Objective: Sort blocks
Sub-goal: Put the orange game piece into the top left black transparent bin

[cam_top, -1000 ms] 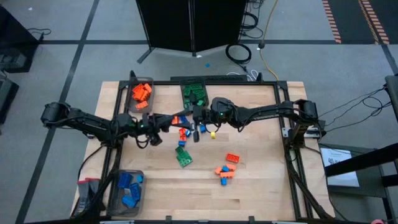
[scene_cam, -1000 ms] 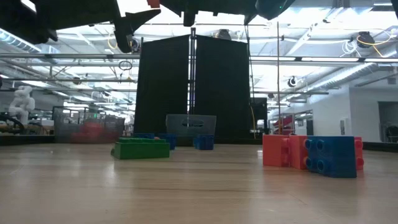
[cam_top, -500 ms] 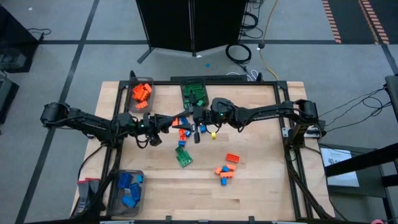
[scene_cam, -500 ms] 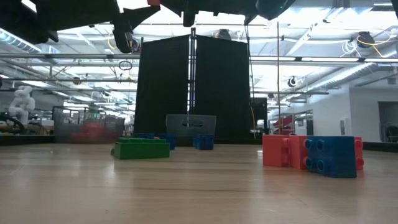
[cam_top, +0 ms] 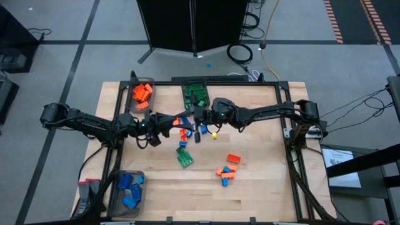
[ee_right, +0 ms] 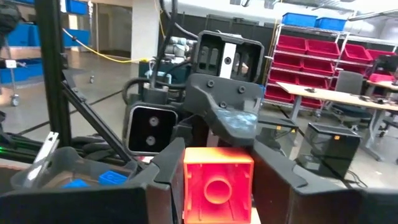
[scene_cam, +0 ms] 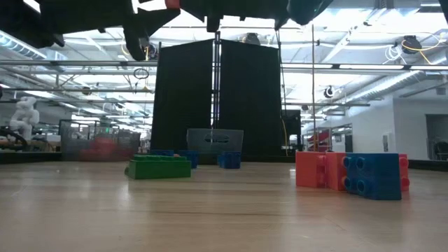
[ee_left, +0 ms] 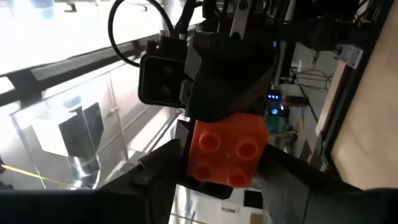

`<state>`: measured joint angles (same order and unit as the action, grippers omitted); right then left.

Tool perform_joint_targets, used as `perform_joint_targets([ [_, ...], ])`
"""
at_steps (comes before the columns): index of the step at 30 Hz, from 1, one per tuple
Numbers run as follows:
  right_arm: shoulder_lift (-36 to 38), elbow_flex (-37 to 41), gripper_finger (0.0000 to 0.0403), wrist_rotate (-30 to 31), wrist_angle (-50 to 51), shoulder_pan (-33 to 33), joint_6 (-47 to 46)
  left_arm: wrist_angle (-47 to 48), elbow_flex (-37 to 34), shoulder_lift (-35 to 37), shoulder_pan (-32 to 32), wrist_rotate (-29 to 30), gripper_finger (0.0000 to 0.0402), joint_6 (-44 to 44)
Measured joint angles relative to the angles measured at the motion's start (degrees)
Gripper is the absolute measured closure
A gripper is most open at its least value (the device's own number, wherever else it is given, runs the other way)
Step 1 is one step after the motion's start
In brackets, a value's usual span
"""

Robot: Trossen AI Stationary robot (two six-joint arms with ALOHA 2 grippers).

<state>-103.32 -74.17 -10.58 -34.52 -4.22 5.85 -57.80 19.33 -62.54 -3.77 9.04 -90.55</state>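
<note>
Both grippers meet above the table's middle, the right one shut on one orange block held high over the wood, the left one open around it. My left gripper reaches in from the left and my right gripper from the right. The left wrist view shows the block's studded face. The right wrist view shows its hollow underside. On the table lie a green block, an orange and blue cluster, and more orange blocks. In the low view only a red corner of the held block shows. My left gripper's two fingers stand open around two opposite sides of the orange block. It comes level from the table's left, with the studs facing its wrist. The block hangs clear of the table. My right gripper pinches the block's other two side walls between its fingers. It comes level from the table's right, with the hollow underside facing its wrist. The left gripper's finger lies over the block's top.
A bin of orange blocks and a bin of green ones stand at the far edge. A bin of blue blocks stands at the near left corner. A small yellow piece lies below the right gripper. The near middle of the table is bare wood.
My left gripper has rolled a little about the line it points along, staying in place at the orange block. My right gripper and the block have kept still.
</note>
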Motion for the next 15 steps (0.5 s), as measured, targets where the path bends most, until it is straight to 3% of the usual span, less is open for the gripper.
perform_joint_targets([
  [15, -0.05, 0.04, 0.0282, -0.55, 0.87, -0.27, -0.25, 3.88, 0.0, -0.02, -0.01, -2.47, 0.0202, 0.37],
])
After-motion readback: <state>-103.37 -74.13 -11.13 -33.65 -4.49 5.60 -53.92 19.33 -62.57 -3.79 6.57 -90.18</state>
